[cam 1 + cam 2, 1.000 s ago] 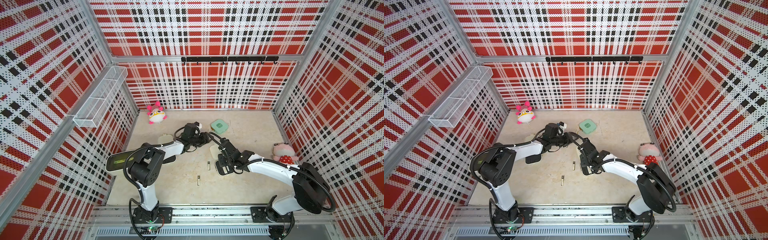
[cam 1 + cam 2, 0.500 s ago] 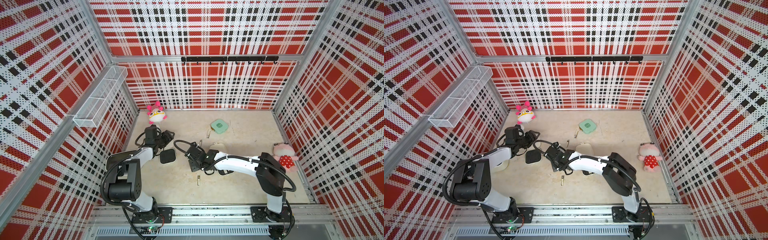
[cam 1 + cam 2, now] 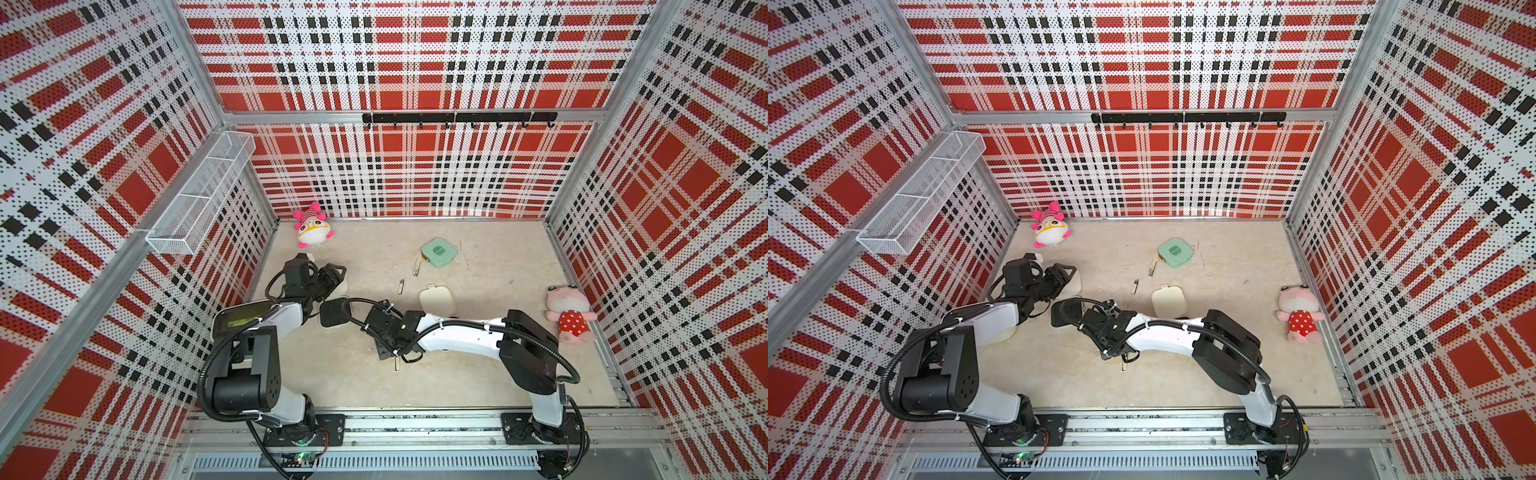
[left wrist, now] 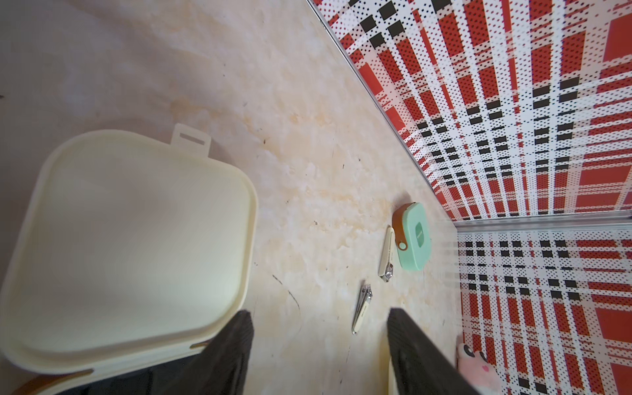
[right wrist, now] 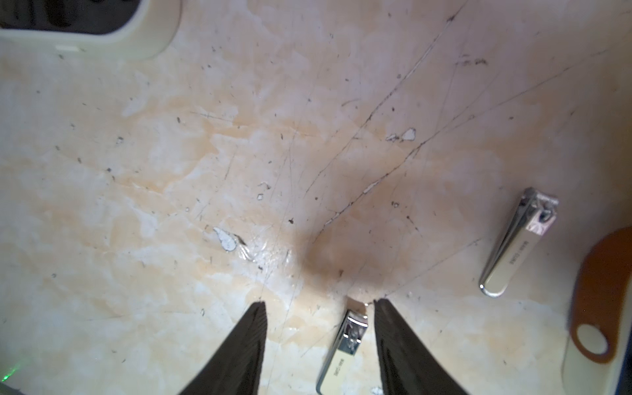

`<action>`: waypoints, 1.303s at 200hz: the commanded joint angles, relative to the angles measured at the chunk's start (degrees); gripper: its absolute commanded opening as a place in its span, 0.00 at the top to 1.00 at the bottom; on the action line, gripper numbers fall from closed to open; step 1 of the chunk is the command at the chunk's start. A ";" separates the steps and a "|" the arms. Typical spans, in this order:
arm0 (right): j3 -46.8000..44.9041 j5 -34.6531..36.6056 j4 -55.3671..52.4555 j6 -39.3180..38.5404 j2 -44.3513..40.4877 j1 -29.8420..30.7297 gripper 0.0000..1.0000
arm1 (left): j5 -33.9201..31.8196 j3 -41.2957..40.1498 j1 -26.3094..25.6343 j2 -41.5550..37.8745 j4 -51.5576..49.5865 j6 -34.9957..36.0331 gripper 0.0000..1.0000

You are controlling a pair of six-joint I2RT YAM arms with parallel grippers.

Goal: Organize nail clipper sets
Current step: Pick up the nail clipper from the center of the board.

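Note:
A cream case lies open at the left, its black tray [image 3: 334, 312] up and its lid [image 4: 130, 239] behind. My left gripper [image 4: 318, 311] is open over that lid's edge [image 3: 338, 280], with only bare floor between the fingers. A mint green case [image 3: 439, 252] sits shut at the back, with two silver clippers [image 3: 417, 266] [image 3: 401, 286] beside it. Another cream case [image 3: 436, 298] lies mid-floor. My right gripper [image 5: 318, 302] is open and low over the floor. One clipper [image 5: 342, 349] lies loose between its fingers, and another [image 5: 519, 239] lies beside an orange strap [image 5: 602, 297].
A pink plush toy [image 3: 313, 230] sits at the back left and a red-dressed one [image 3: 567, 313] by the right wall. A wire basket [image 3: 199, 199] hangs on the left wall, a hook rail [image 3: 457, 118] on the back wall. Plaid walls close three sides.
Since a second ago my left arm has drawn back to the left and my right arm has swung left across the floor. The left cream case now shows its black tray.

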 commanded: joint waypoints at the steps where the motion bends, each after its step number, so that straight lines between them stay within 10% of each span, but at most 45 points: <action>1: -0.77 -0.09 -1.40 2.69 1.06 0.45 0.46 | 1.24 -0.39 -0.57 -0.21 1.95 -0.11 0.33; 260: -4.94 -1.02 1.21 3.02 3.06 0.81 0.83 | 0.11 0.78 -4.56 0.88 1.26 0.20 0.33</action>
